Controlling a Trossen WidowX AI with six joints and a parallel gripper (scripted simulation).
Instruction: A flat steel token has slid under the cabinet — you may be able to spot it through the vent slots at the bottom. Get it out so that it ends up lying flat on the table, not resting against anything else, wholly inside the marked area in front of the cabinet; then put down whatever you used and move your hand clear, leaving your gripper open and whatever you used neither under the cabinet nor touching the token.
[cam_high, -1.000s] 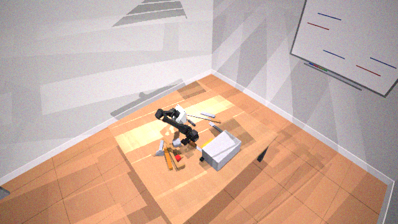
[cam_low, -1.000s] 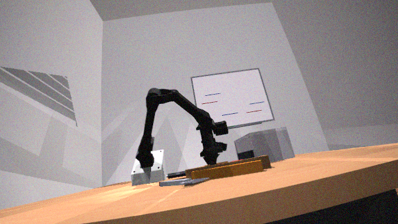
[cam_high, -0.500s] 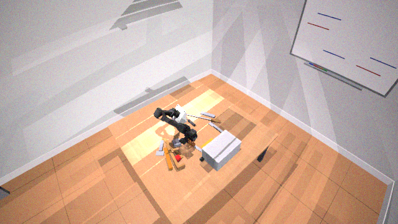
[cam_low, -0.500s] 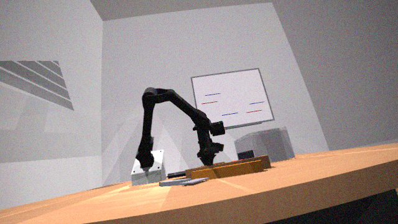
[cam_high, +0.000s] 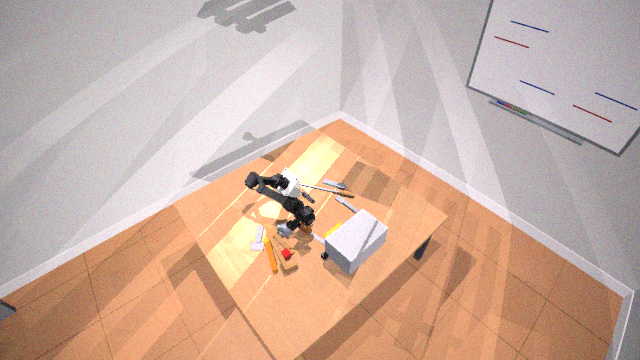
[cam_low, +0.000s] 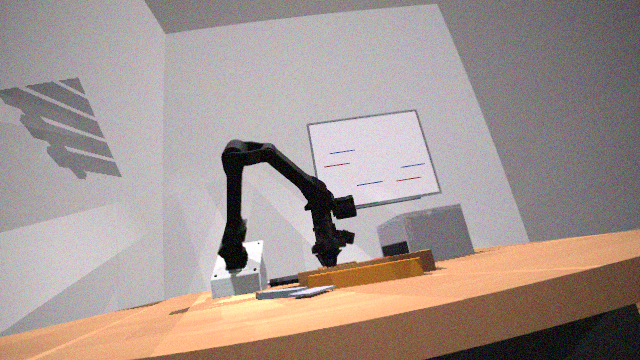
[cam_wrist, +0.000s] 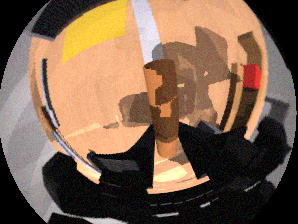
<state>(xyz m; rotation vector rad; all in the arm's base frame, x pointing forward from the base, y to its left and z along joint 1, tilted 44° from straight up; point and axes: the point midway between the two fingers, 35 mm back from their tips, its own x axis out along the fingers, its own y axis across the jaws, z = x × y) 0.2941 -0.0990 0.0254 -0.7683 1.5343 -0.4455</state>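
My gripper (cam_high: 299, 226) (cam_low: 328, 259) (cam_wrist: 162, 124) is low over the table, just left of the grey cabinet (cam_high: 356, 240) (cam_low: 427, 231). It is shut on a brown stick (cam_wrist: 161, 106), which points forward from the fingers over the table. The yellow marked area (cam_high: 332, 229) (cam_wrist: 96, 30) lies in front of the cabinet, ahead and to the left in the wrist view. The stick's grey blade reaches forward past its edge. The steel token is not visible in any view.
A red cube (cam_high: 286, 253) (cam_wrist: 252, 76), an orange bar (cam_high: 270, 256) (cam_low: 365, 272), a brown bar (cam_high: 289, 267) (cam_low: 372, 261) and a pale grey piece (cam_high: 257, 240) lie left of the gripper. More tools (cam_high: 334, 184) lie at the back near the arm's base (cam_high: 290, 182).
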